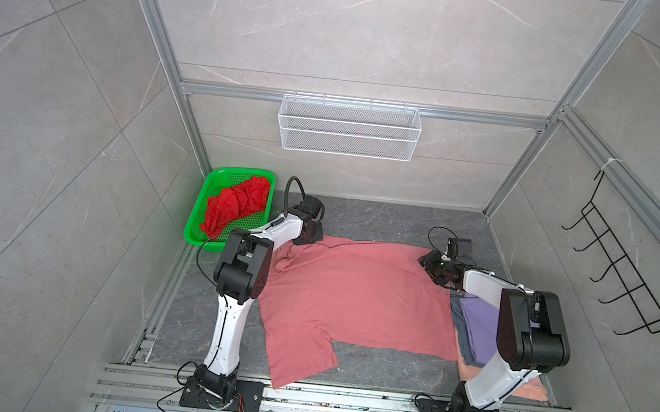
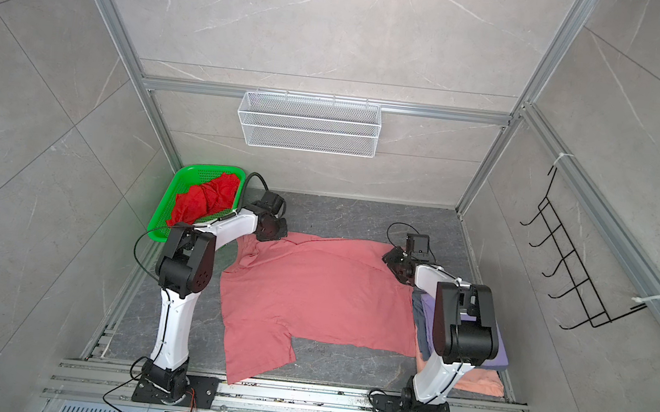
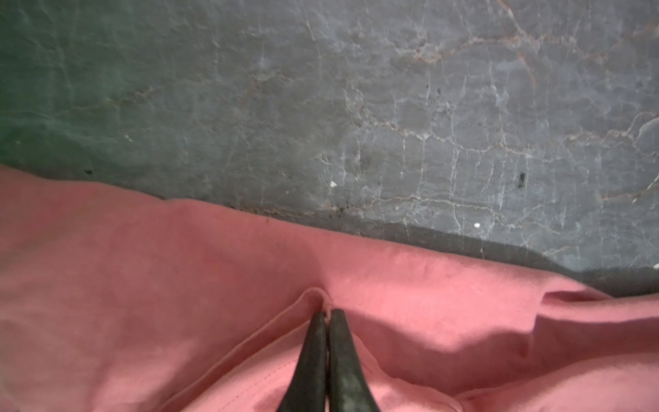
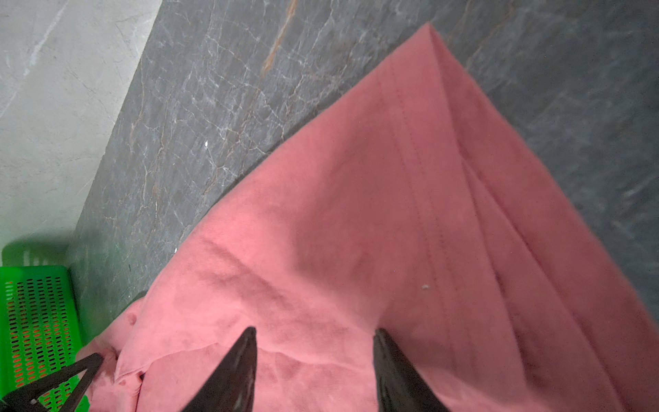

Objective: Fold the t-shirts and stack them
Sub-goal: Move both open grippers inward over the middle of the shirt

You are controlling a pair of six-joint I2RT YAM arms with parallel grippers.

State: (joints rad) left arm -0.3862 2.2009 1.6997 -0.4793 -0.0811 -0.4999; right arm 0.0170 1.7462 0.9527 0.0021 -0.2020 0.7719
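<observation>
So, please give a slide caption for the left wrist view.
Left gripper shut on a fold of the pink t-shirt, lying on the dark table.

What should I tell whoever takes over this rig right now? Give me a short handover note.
The left gripper is shut, pinching a fold at the far edge of the salmon-pink t-shirt.
The right gripper is open over that shirt's far right corner, gripping nothing.
The pink shirt lies spread, unfolded, on the table. The red t-shirt is crumpled in the green basket. The lavender t-shirt, grey-blue t-shirt and peach t-shirt lie stacked at the table's right side.
Done: three shirts folded and stacked.
Left: fold and stack the pink one, then the red.
</observation>
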